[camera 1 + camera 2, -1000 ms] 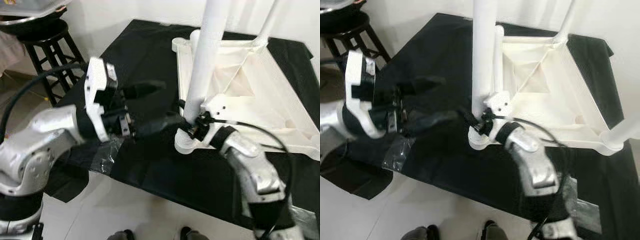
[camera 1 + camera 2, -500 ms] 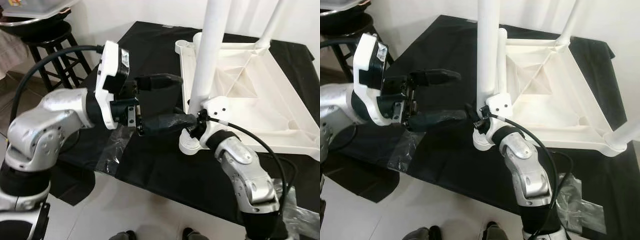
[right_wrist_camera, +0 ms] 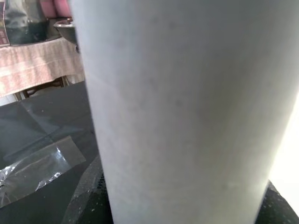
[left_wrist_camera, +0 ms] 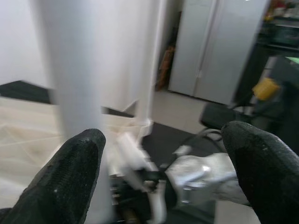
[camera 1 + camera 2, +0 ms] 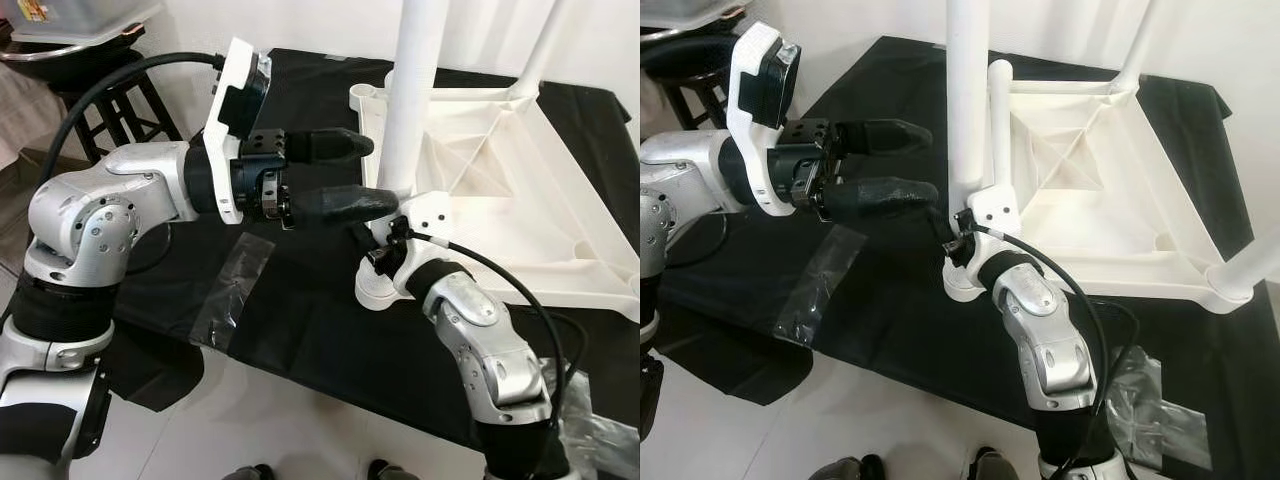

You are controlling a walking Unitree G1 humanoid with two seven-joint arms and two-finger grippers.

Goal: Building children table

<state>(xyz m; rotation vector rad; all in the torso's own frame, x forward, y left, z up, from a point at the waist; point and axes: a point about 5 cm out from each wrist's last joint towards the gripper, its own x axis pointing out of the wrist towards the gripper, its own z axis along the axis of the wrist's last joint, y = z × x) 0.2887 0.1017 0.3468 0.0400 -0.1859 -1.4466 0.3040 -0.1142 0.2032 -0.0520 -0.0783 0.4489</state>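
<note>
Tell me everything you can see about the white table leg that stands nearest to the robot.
The white table leg is a smooth round tube, plastic by its look. It stands upright in the near corner socket of the upturned white table top, which lies on a black cloth. Its upper end runs out of the picture. The right gripper is at its base. The left gripper, fingers apart, is beside it, not touching.

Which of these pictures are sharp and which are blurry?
Both eye views are sharp and evenly lit; the left wrist view is soft, its white leg smeared but its black fingertips sharp; the right wrist view is a close blur of that leg.
</note>
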